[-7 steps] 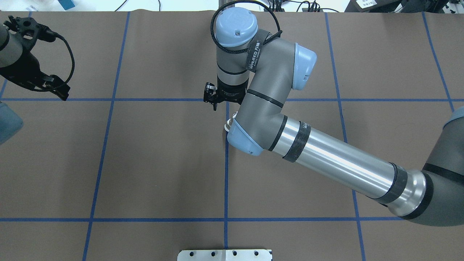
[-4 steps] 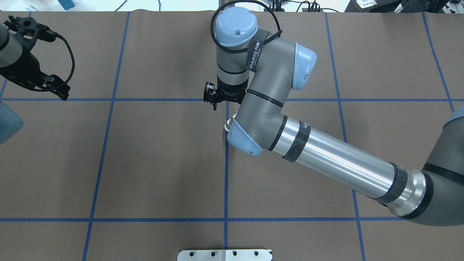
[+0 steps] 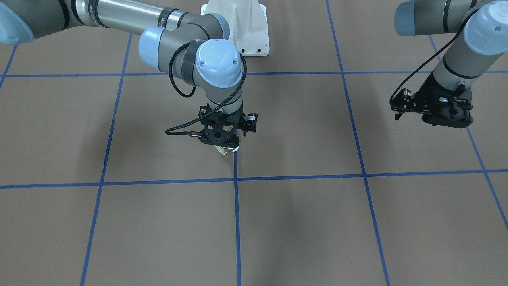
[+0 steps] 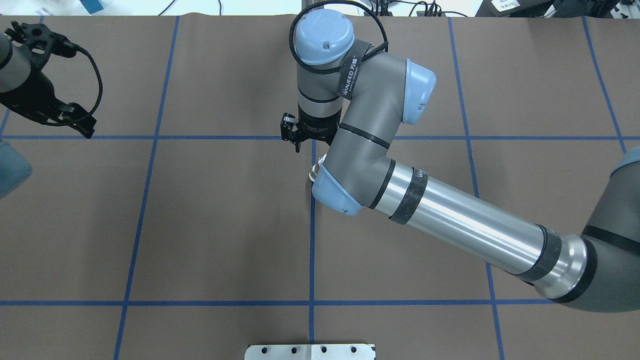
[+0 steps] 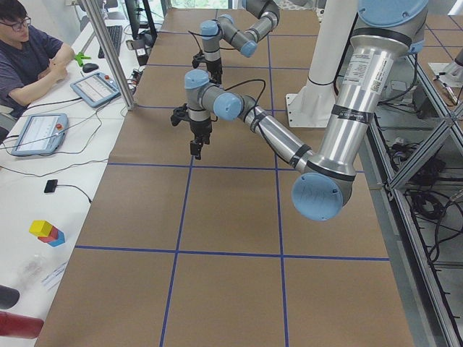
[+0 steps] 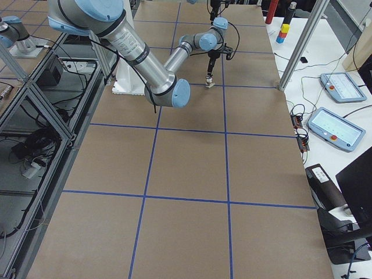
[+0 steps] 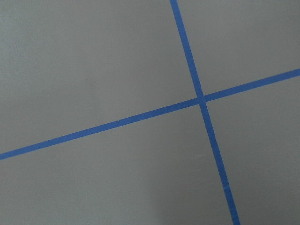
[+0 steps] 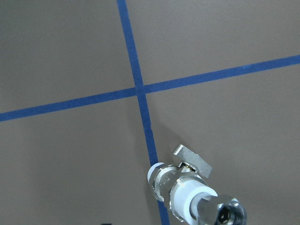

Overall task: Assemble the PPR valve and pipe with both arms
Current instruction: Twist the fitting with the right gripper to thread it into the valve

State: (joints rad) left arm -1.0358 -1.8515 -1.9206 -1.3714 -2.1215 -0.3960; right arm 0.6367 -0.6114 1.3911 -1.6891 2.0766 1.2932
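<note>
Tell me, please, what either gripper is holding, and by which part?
The right gripper holds nothing yet; it is still open over the valve. The left gripper carries nothing visible.

Right tool (image 3: 227, 147) low, vertical — left tool (image 3: 446, 116) aside

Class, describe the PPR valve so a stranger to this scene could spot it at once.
Follow the right arm, stretched to the middle of the brown mat, down to the right gripper. Just below its tips, beside a blue tape line, is the PPR valve: tiny, metal-middled, with white collar ends and a flat side lever, pale against black gripper and mat.
</note>
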